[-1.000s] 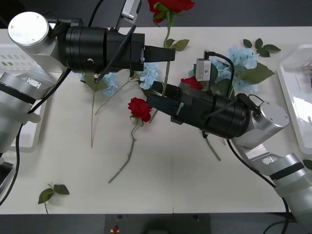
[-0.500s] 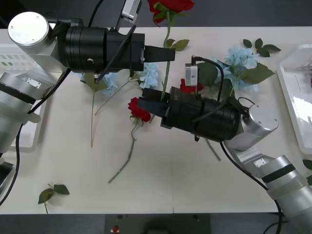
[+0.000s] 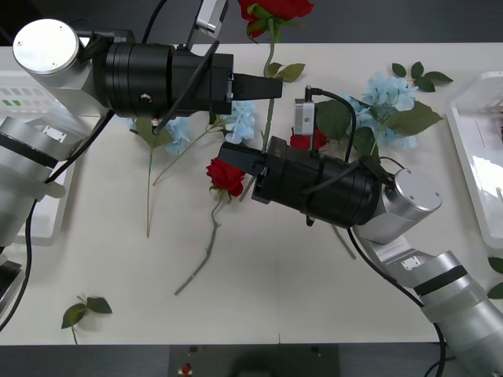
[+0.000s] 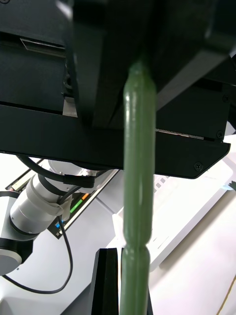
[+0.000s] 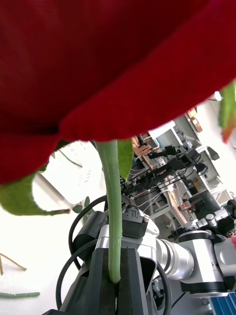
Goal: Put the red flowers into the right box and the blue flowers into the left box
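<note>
My left gripper [image 3: 275,86] is shut on the green stem of a red flower [image 3: 275,9], held up over the table's far edge; its bloom [image 5: 98,64] looms above the clamped fingers [image 5: 105,280]. My right gripper [image 3: 232,157] is shut and lies across the lower end of that stem [image 4: 135,197], which is gripped between its fingers [image 4: 105,283]. A second red flower [image 3: 225,176] lies on the table just left of it, and a third [image 3: 302,141] peeks from behind the right arm. Blue flowers [image 3: 389,94] [image 3: 240,118] lie farther back. The right box [image 3: 479,157] and the left box [image 3: 51,224] sit at the table's ends.
Loose leaf sprigs lie at the front left [image 3: 86,308] and the back right [image 3: 420,75]. Both bulky black forearms hang over the table's middle and back. The front strip of the table is bare white.
My right gripper has moved a little left above the table and closed on the held stem beside the lying rose. The left arm and its rose have stayed still.
</note>
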